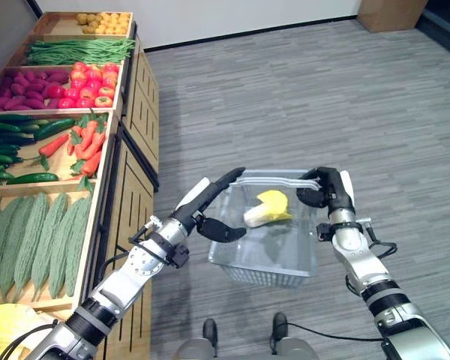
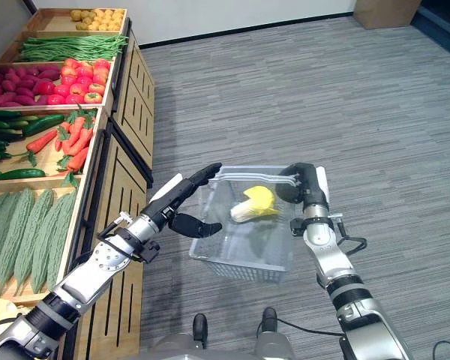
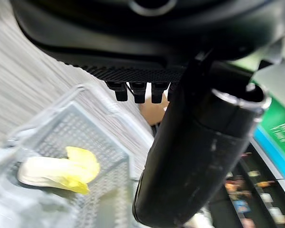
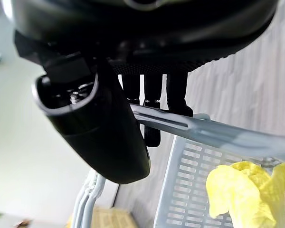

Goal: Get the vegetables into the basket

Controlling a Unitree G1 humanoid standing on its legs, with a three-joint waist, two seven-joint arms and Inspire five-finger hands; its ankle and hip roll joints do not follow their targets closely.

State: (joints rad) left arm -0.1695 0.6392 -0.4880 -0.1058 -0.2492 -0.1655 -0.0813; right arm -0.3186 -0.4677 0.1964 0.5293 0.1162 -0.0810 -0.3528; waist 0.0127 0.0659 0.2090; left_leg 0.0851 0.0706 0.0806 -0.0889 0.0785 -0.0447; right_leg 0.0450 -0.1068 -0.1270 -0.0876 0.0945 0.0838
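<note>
A clear plastic basket (image 1: 274, 271) hangs in front of me, above the carpet. In it lies a yellow and white leafy cabbage (image 1: 268, 208), also visible in the left wrist view (image 3: 61, 168) and the right wrist view (image 4: 247, 190). My right hand (image 1: 328, 189) is shut on the basket's grey handle (image 4: 194, 130) at the right side. My left hand (image 1: 202, 201) hovers at the basket's left rim, open with fingers straight and pointing over the basket, thumb below, holding nothing.
A wooden produce stand (image 1: 131, 195) runs along the left. Its crates hold potatoes (image 1: 101, 22), green beans (image 1: 79, 51), tomatoes (image 1: 90, 86), carrots (image 1: 86, 142), cucumbers (image 1: 15, 142), bitter gourds (image 1: 34, 232) and a yellow cabbage (image 1: 4, 326). Grey carpet stretches to the right.
</note>
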